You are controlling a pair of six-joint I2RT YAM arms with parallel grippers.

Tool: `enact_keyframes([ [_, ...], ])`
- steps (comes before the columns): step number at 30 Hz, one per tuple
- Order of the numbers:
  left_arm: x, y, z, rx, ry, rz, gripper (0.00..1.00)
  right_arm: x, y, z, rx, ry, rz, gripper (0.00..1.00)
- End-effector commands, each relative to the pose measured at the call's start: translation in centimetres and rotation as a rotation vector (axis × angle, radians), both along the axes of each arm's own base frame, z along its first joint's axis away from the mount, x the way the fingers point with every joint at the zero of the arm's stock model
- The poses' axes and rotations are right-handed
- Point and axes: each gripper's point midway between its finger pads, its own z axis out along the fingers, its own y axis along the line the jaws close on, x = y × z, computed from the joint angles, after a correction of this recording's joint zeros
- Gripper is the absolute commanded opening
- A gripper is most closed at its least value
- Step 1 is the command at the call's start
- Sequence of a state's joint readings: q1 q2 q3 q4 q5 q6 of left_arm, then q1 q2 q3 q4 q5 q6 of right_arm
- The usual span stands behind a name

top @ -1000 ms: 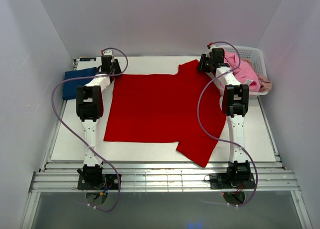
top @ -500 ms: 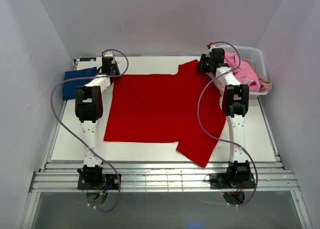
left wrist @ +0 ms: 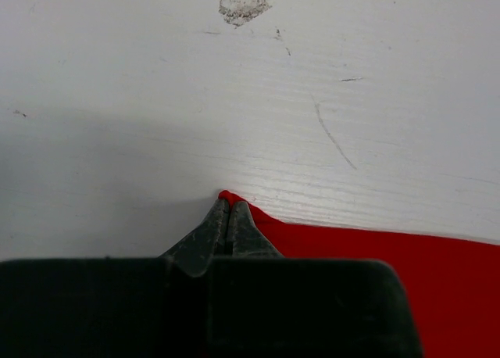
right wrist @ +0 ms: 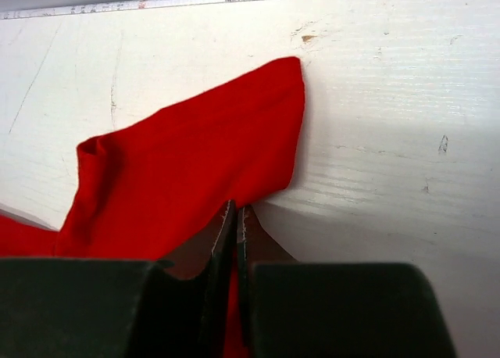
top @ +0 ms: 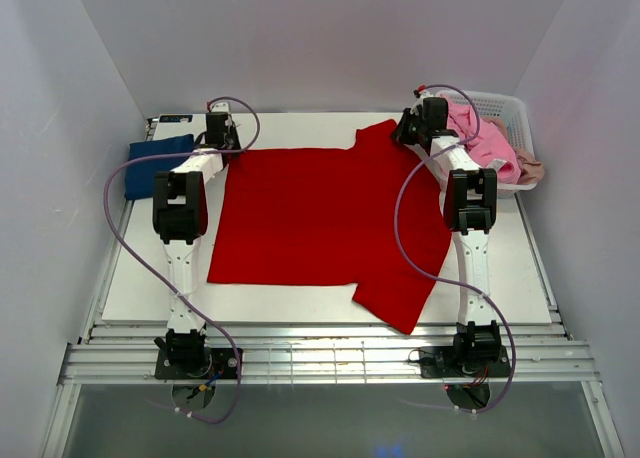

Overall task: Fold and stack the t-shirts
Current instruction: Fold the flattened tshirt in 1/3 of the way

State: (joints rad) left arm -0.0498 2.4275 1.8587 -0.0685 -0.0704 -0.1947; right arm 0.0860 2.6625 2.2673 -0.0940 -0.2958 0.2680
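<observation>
A white lattice basket (top: 500, 102) sits at the far right corner of the white table (top: 300, 300).

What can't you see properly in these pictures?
- Blue shirt: top view, the left arm covers its right end.
- Pink shirt in the basket: top view, the right arm hides part; pieces underneath can't be counted.
- Red shirt: left wrist view, the left tool and picture edges cut off all but a corner.
- Beige cloth: top view, too small to identify.

Left claw (left wrist: 228, 214), right claw (right wrist: 237, 222), both closed
</observation>
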Motion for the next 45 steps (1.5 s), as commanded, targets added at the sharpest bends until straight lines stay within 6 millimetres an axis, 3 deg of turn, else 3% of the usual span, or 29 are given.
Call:
enact_keyframes([
  [1,0.9,-0.1,5.6,0.014,-0.123,-0.008,0.00,1.2,0.4,3.6,0.037,-0.116,0.006,0.08],
  [4,0.9,0.0,7.6,0.012,-0.187,0.006,0.00,1.2,0.1,7.2,0.038,-0.177,0.005,0.08],
  [5,0.6,0.1,9.5,0.010,-0.223,0.013,0.00,0.7,0.1,7.0,0.034,-0.166,0.006,0.08],
  [6,0.3,0.3,10.1,0.003,-0.239,0.023,0.00,0.5,0.0,9.2,0.029,-0.201,0.012,0.08],
  [7,-0.3,0.3,9.8,0.001,-0.240,0.026,0.00,0.1,0.1,9.7,0.026,-0.204,0.017,0.08],
  [8,-0.7,0.4,11.5,-0.004,-0.269,0.031,0.00,-0.5,0.0,9.1,0.021,-0.185,0.019,0.08],
  [9,-1.1,0.4,11.7,-0.010,-0.272,0.035,0.00,-0.9,-0.1,10.9,0.011,-0.211,0.023,0.08],
  [11,-2.1,0.5,11.5,-0.018,-0.265,0.048,0.00,-2.3,-0.4,11.6,-0.007,-0.199,0.021,0.08],
  [13,-2.6,0.2,13.4,-0.033,-0.315,0.036,0.00,-3.3,-0.8,11.8,-0.036,-0.195,0.020,0.08],
  [14,-3.3,0.1,12.8,-0.035,-0.307,0.031,0.00,-4.4,-1.0,12.0,-0.046,-0.185,0.018,0.08],
  [15,-3.6,0.0,13.8,-0.041,-0.328,0.024,0.00,-4.9,-1.0,12.1,-0.055,-0.183,0.018,0.08],
  [19,-4.5,-0.8,13.7,-0.067,-0.320,-0.016,0.00,-7.6,-1.8,11.9,-0.097,-0.154,0.010,0.08],
  [20,-4.8,-1.1,13.6,-0.080,-0.315,-0.020,0.00,-8.3,-1.9,12.8,-0.100,-0.161,0.010,0.08],
  [21,-5.6,-1.1,13.3,-0.088,-0.303,-0.022,0.00,-9.4,-1.9,11.5,-0.107,-0.122,0.014,0.08],
  [23,-6.5,-1.4,12.7,-0.098,-0.284,-0.025,0.00,-10.5,-1.9,12.4,-0.116,-0.131,0.017,0.08],
  [25,-7.9,-1.3,11.6,-0.113,-0.250,-0.012,0.00,-12.5,-1.9,10.6,-0.130,-0.060,0.020,0.08],
  [26,-8.4,-1.4,11.2,-0.118,-0.236,-0.012,0.00,-13.2,-1.7,11.2,-0.135,-0.064,0.024,0.08],
  [31,-11.5,-0.9,8.0,-0.118,-0.144,0.028,0.00,-16.5,-1.7,9.2,-0.171,0.027,0.027,0.08],
  [38,-14.1,0.9,8.0,-0.069,-0.102,0.111,0.00,-21.3,-1.8,7.3,-0.220,0.100,0.028,0.08],
  [45,-15.7,1.9,8.3,-0.050,-0.095,0.166,0.00,-24.0,-2.3,6.0,-0.269,0.169,0.009,0.08],
])
